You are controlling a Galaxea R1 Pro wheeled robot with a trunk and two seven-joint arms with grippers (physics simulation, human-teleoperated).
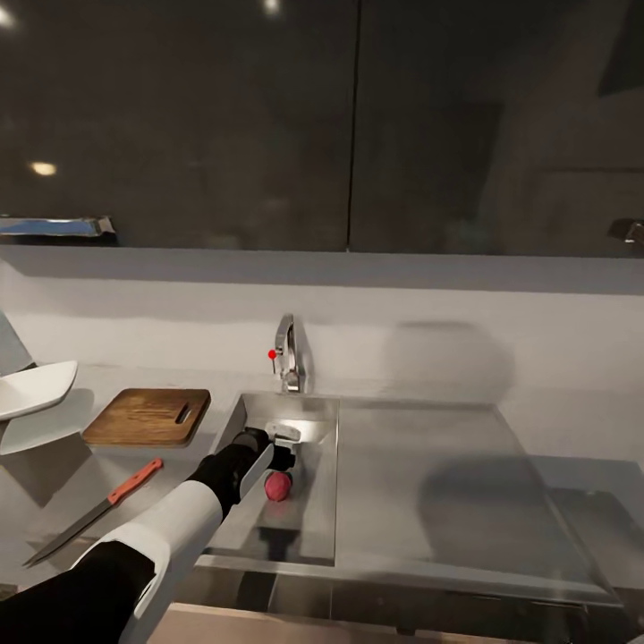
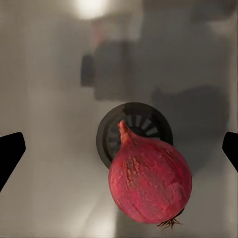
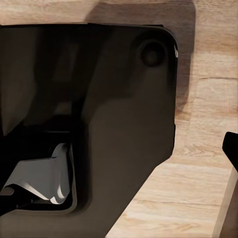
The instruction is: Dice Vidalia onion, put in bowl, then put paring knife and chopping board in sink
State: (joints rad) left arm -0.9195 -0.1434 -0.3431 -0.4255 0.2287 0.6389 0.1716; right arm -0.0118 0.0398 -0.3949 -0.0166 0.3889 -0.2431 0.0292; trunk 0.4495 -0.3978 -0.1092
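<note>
The left arm [image 1: 152, 546] is seen sheathed in glossy white shell between matte black segments, with a black wrist and a grey plate beside it. Black fingertips [image 2: 11, 151] are shown at the edges.

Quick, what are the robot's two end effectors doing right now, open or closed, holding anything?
Left end effector: open, empty, over the onion in the sink.
Right end effector: cannot be told.

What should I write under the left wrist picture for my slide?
Open left claw hovering over the red onion beside the sink drain.
</note>
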